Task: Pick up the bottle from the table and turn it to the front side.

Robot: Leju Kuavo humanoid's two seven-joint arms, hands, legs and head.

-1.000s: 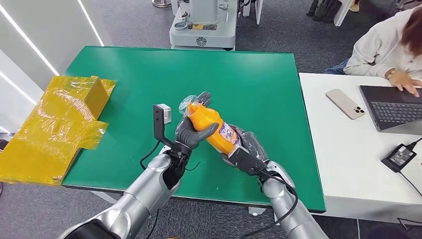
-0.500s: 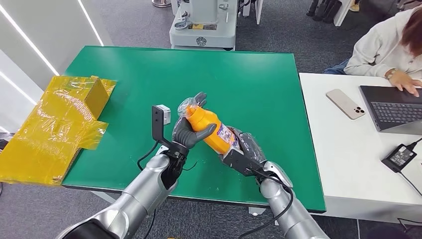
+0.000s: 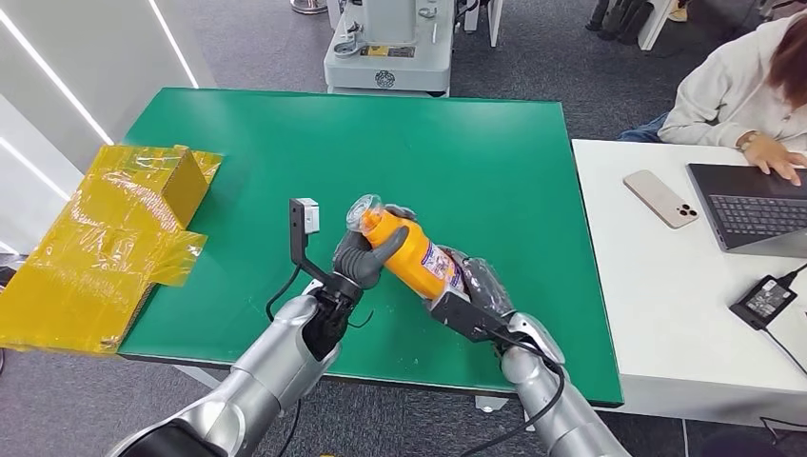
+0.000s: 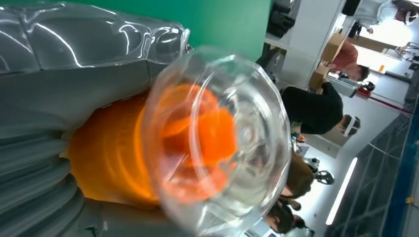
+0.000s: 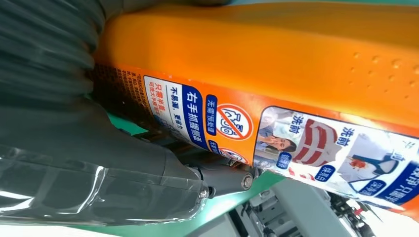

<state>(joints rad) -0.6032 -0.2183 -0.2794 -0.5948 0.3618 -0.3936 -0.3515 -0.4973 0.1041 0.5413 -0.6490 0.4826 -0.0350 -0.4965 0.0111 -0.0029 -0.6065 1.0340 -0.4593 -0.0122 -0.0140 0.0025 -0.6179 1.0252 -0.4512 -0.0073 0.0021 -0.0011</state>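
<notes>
Both hands hold the orange bottle (image 3: pixel 411 254) tilted above the green table (image 3: pixel 495 152).

The right hand (image 3: pixel 473 286) is closed around the lower part of the bottle, and in the right wrist view its dark fingers (image 5: pixel 44 54) press against the orange body just beside the printed label (image 5: pixel 296 140). The left hand (image 3: pixel 364 257) grips the upper part, with the thumb lying across the neck under the clear cap (image 3: pixel 364 211); in the left wrist view this cap (image 4: pixel 217 138) is directly in front of the hand. Left of the left hand, yellow wrapped cardboard (image 3: pixel 105 238) lies at the table edge. Far beyond the right hand, a person (image 3: pixel 733 86) sits at a white desk (image 3: pixel 657 286) with a laptop (image 3: pixel 752 205) and a phone (image 3: pixel 660 198).
</notes>
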